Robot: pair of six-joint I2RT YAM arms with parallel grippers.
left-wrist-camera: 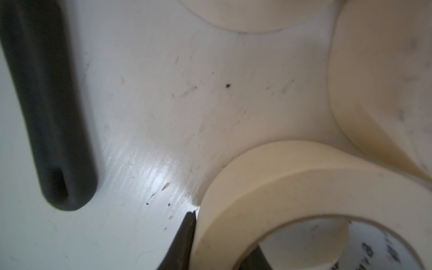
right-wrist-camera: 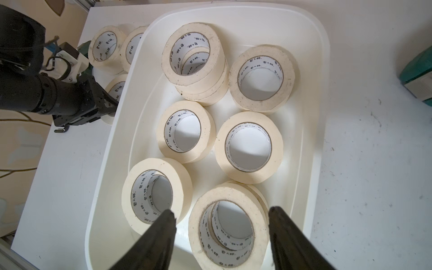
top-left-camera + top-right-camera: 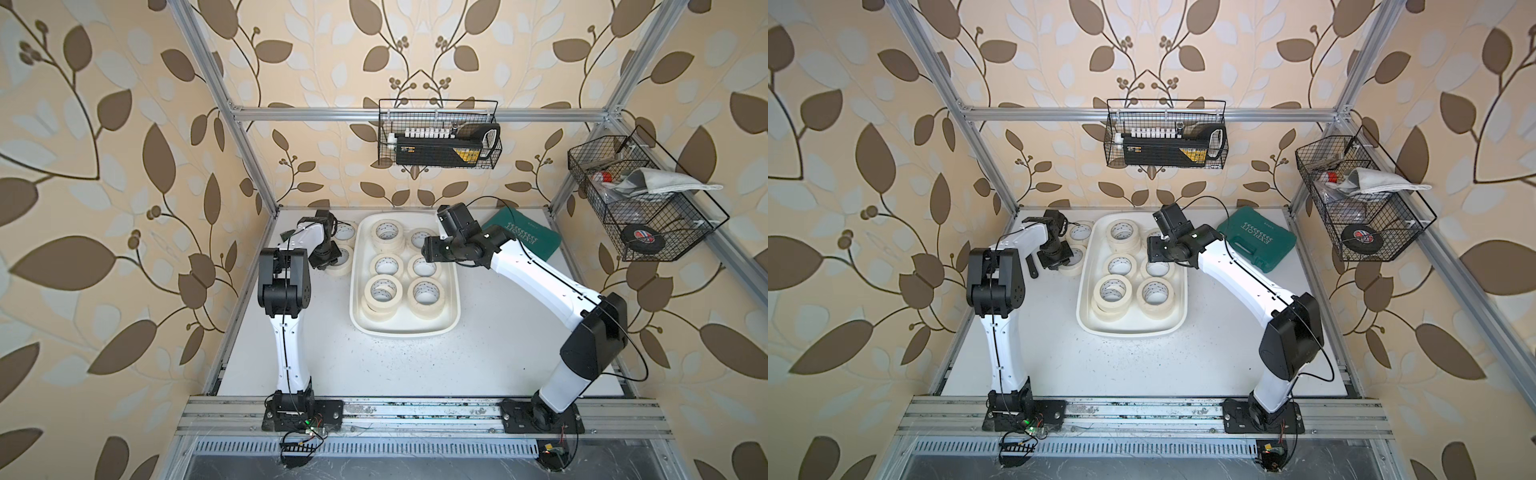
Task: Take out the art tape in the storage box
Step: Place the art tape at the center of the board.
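Note:
The storage box point(image 3: 405, 332) is a white tub in mid-table holding several cream art tape rolls point(image 3: 426, 293), some stacked. Left of the box more rolls point(image 3: 345, 232) lie on the table. There my left gripper point(image 3: 328, 259) is shut on the wall of one roll point(image 1: 268, 187), one finger outside the ring and one inside, low over the table. My right gripper point(image 2: 222, 210) hangs open above the stacked rolls point(image 2: 229, 229) at the box's near right corner, its fingers point(image 2: 163, 233) either side and touching nothing. In a top view that gripper point(image 3: 1156, 249) hides part of the far right roll.
A black handle-like object point(image 1: 46, 105) lies on the table beside the left gripper. A teal tool case point(image 3: 523, 239) sits at the back right. Black wire baskets hang on the rear frame point(image 3: 440, 133) and the right frame point(image 3: 644, 199), which holds a black roll point(image 3: 638, 239).

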